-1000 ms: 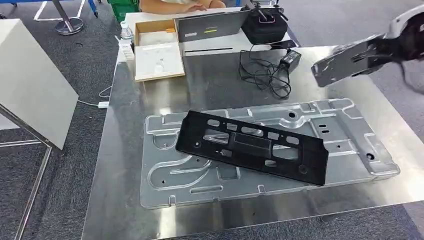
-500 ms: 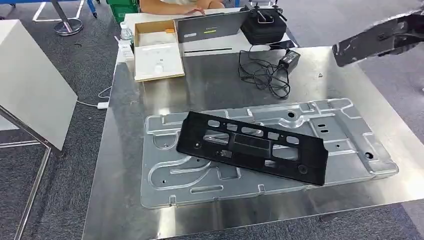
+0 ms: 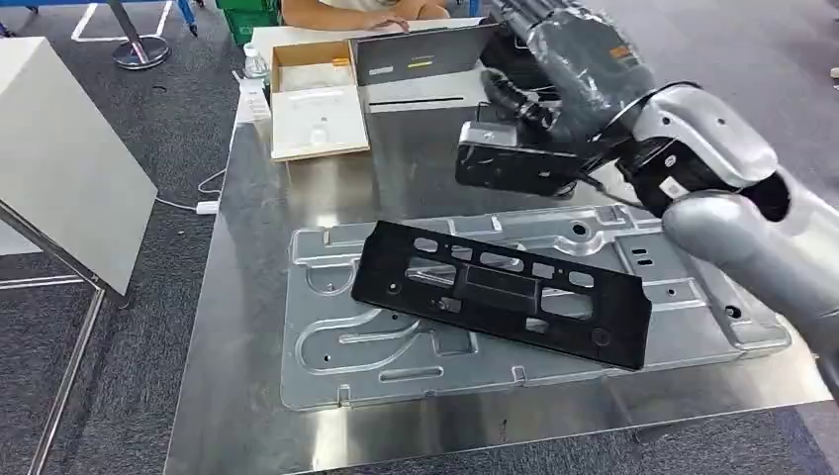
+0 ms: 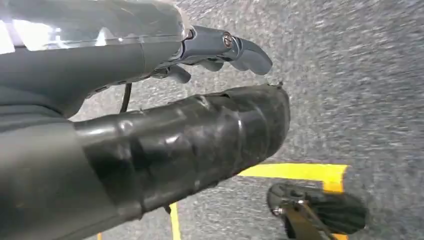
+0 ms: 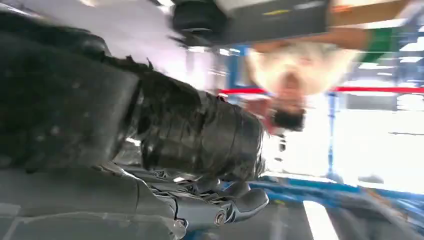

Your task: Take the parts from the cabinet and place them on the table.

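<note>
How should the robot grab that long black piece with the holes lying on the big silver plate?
Probably by one short end of the black piece. It lies flat and slanted across the silver plate, so there is little to pinch in the middle. Its right end seems tipped up a little off the plate, and the right hand hangs nearest, so I would come from the right and pinch that edge.

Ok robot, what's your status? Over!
Left hand empty, over the floor. Right hand empty, above the metal table. Below it: black frame lying on silver panel.
</note>
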`<state>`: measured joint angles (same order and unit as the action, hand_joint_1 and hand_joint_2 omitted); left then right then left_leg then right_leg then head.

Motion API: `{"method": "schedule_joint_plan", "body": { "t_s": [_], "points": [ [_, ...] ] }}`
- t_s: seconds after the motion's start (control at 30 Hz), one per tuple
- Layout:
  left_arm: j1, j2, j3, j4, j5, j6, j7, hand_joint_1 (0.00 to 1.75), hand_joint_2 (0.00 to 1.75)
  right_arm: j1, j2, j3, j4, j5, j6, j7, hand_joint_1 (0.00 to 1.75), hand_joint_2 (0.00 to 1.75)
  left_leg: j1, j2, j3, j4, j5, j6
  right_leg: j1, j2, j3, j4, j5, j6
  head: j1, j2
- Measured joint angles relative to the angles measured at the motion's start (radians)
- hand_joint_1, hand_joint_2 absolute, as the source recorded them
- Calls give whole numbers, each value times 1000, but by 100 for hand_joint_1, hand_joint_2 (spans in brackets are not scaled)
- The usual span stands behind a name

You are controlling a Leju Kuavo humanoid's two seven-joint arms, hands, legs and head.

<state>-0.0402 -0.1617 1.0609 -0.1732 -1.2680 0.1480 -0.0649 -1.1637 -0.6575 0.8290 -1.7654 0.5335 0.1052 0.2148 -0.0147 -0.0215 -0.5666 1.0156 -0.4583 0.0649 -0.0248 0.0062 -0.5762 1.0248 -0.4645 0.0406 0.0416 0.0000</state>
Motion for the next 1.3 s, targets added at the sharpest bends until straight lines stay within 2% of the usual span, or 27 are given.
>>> {"method": "schedule_joint_plan", "body": {
  "t_s": [0.07, 0.13, 0.17, 0.2, 0.23, 0.27, 0.3, 0.33, 0.37, 0.47, 0.5, 0.53, 0.6, 0.67, 0.7, 0.77, 0.83, 0.87, 0.9, 1.0, 1.03, 1.07, 1.13, 1.17, 1.2, 1.27, 1.3],
  "points": [
    [0, 0, 0, 0, -9, -3, 6, 0, 0, 42, 59, -9, -39, 46, 27, -6, 0, 0, 4, 8, 5, -20, 15, 9, 0, -5, -19, 48, -52, -6, 0, 0],
    [-1, 0, 0, 0, -16, -6, 7, 0, 0, 82, 114, -4, -76, 80, 35, -7, 0, 0, 3, 11, -2, -18, 16, 10, 1, -5, -79, 191, -128, -8, -1, 0],
    [0, 0, 0, 0, -17, -6, 8, 0, 0, 104, 132, -1, -87, 88, 36, -5, 0, 0, 2, 11, -6, -14, 16, 10, 1, -5, -110, 262, -152, -8, 0, 0],
    [0, 1, 1, 0, -18, -6, 8, 0, 0, 118, 150, 4, -97, 94, 37, -5, 0, 0, 1, 11, -10, -9, 15, 10, 1, -5, -123, 295, -152, -9, 0, 0],
    [0, 2, 1, 0, -18, -6, 8, 0, 0, 125, 158, 8, -102, 96, 38, -5, 0, 0, 0, 11, -15, -3, 15, 9, 1, -5, -117, 282, -131, -10, 0, 0],
    [0, 2, 1, 0, -18, -6, 8, 0, 0, 128, 167, 9, -110, 97, 37, -4, 0, 0, 0, 10, -19, 4, 13, 7, 2, -5, -90, 229, -90, -13, 0, 0],
    [1, 1, 1, 0, -18, -7, 8, 0, 0, 129, 174, 9, -119, 97, 37, -4, 0, 0, -1, 9, -22, 11, 11, 4, 3, -5, -44, 138, -41, -19, 0, 0],
    [1, 1, 1, 0, -18, -7, 8, 0, 0, 129, 180, 9, -124, 97, 37, -4, 0, 0, -1, 8, -25, 17, 9, 1, 5, -5, -4, 58, -16, -27, 0, 0],
    [1, -2, 1, 0, -18, -7, 8, 0, 0, 130, 184, 9, -128, 97, 37, -4, 0, 0, -4, 8, -32, 19, 10, -3, 13, -4, 15, 36, -38, -31, 0, 0],
    [1, -2, 1, 0, -23, -7, 8, 0, 0, 135, 202, 9, -140, 107, 37, -19, 0, 0, 2, 8, -36, 16, 22, -22, 21, -5, 6, 20, -20, -38, 0, 0],
    [3, -1, 1, 0, -27, -7, 7, 0, 0, 140, 211, 9, -147, 125, 36, -30, 0, 0, -4, 6, -37, 15, 27, -31, 13, -5, 5, 8, -10, -48, 0, 0],
    [2, 2, 1, 0, -29, -5, 6, 0, 0, 146, 219, 11, -151, 146, 31, -36, 0, 0, 1, 6, -43, 23, 12, -34, 6, -13, 3, -2, 2, -52, 0, 0],
    [2, 0, 1, 0, -36, -4, 2, 0, 0, 161, 250, 21, -163, 191, 16, -42, 0, 0, 8, 9, -72, 103, -74, -54, 3, -12, -10, -10, 19, -66, 0, 0],
    [1, 0, 1, 0, -40, 0, 0, 0, 0, 182, 282, 38, -176, 229, -1, -49, 0, 0, 21, 12, -115, 244, -156, -71, 2, -13, -31, -9, 34, -64, 0, 0],
    [1, 0, 1, 0, -42, 2, 0, 0, 0, 193, 294, 49, -179, 245, -4, -52, 0, 0, 27, 13, -120, 281, -163, -78, 0, -14, -40, -7, 40, -61, 0, 0],
    [1, 0, 0, 0, -46, 9, 1, 0, 0, 215, 310, 68, -188, 268, -13, -57, 0, 0, 37, 15, -78, 240, -108, -90, -8, -17, -61, -1, 52, -51, 0, 0],
    [0, 0, -2, 0, -54, 19, 8, 0, 0, 236, 320, 82, -199, 285, -25, -60, 0, 0, 49, 16, 32, 77, -43, -102, -15, -18, -80, 9, 62, -37, -1, 0],
    [-1, 0, -3, 0, -58, 21, 10, 0, 0, 247, 323, 87, -205, 292, -34, -61, 0, 0, 51, 14, 70, 8, -70, -108, -14, -18, -85, 12, 67, -30, -1, 0],
    [0, 0, -4, 0, -60, 25, 11, 0, 0, 262, 325, 91, -210, 303, -47, -64, 0, 0, 40, 6, 84, -14, -66, -95, -12, -19, -89, 13, 74, -22, 1, 0],
    [2, 0, -6, 0, -61, 34, 19, 0, 0, 356, 327, 101, -226, 344, -116, -75, 0, 0, 36, 6, 62, -10, -49, -70, -10, -19, -85, -6, 104, 2, 0, 0],
    [4, 0, -6, 0, -60, 36, 20, 0, 0, 399, 326, 103, -227, 359, -135, -78, 0, 0, 46, 11, 59, -19, -35, -51, -15, -19, -90, -6, 98, 7, 1, 0],
    [3, -2, -6, 0, -60, 38, 20, 0, 0, 442, 326, 103, -227, 373, -156, -82, 0, 0, 41, 15, 49, -19, -26, -42, -14, -16, -100, 16, 54, 6, 0, 0],
    [3, -3, -5, 0, -51, 50, 21, 0, 0, 550, 323, 103, -225, 413, -217, -98, 0, 0, 35, 17, 21, -18, -5, -25, -12, -16, -140, 156, -76, 3, 0, 0],
    [2, -3, -5, 0, -48, 57, 25, 0, 0, 611, 317, 100, -222, 431, -249, -109, 0, 0, 31, 17, 9, -18, 4, -22, -8, -15, -154, 227, -115, 2, 0, 0],
    [2, -3, -4, 0, -42, 64, 29, 0, 0, 677, 308, 94, -216, 439, -279, -121, 0, 0, 25, 16, -5, -17, 14, -19, -4, -13, -160, 282, -127, -1, 0, 0],
    [3, -4, 1, 0, -34, 90, 39, 0, 0, 800, 294, 73, -201, 420, -324, -155, 0, 0, 13, 14, -33, -12, 31, -16, 5, -11, -119, 275, -76, -14, 0, 0],
    [3, -6, 3, 0, -33, 109, 47, 0, 0, 860, 294, 54, -198, 414, -330, -172, 0, 0, 6, 14, -47, -8, 39, -15, 13, -10, -68, 214, -43, -27, 0, 0]
  ]
}}
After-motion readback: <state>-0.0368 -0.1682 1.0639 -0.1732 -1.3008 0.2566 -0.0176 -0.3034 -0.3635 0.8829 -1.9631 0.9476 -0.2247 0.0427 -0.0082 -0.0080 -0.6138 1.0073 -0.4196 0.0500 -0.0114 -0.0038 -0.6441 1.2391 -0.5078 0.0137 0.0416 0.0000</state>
